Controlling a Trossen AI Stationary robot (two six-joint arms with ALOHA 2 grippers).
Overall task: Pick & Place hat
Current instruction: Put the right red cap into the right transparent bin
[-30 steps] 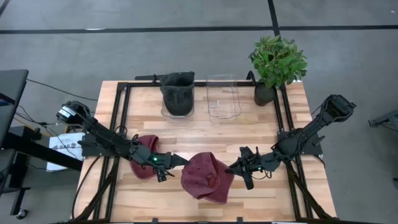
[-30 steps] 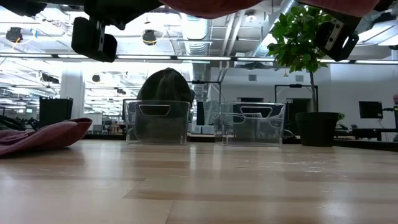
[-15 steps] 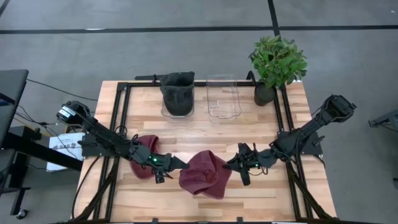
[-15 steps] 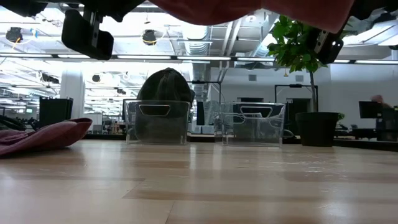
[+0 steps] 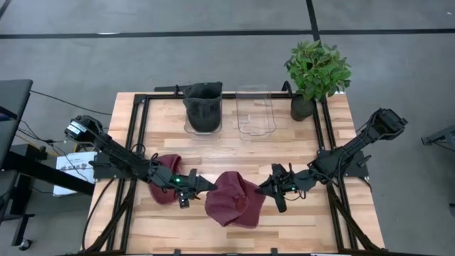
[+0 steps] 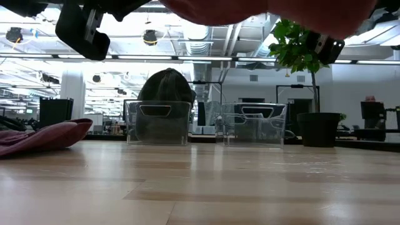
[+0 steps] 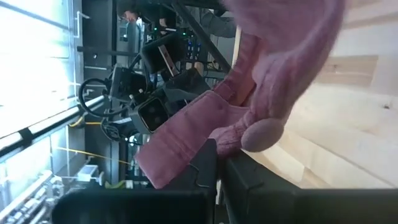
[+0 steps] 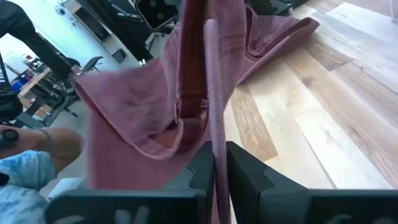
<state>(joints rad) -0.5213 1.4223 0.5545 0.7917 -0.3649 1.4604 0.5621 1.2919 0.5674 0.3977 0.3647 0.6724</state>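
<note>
You've got the maroon hat hanging between both arms, lifted off the wooden worktop near the middle of its front edge. Your left end effector is clamped tight on the hat's left edge, fingers closed with the fabric bunched right at them. Your right end effector pinches the opposite edge, a fold of cloth caught between its nearly closed fingers. A second maroon hat lies near the worktop's left edge. At the back edge, a dark hat fills one clear bin, beside another clear bin and a potted plant.
</note>
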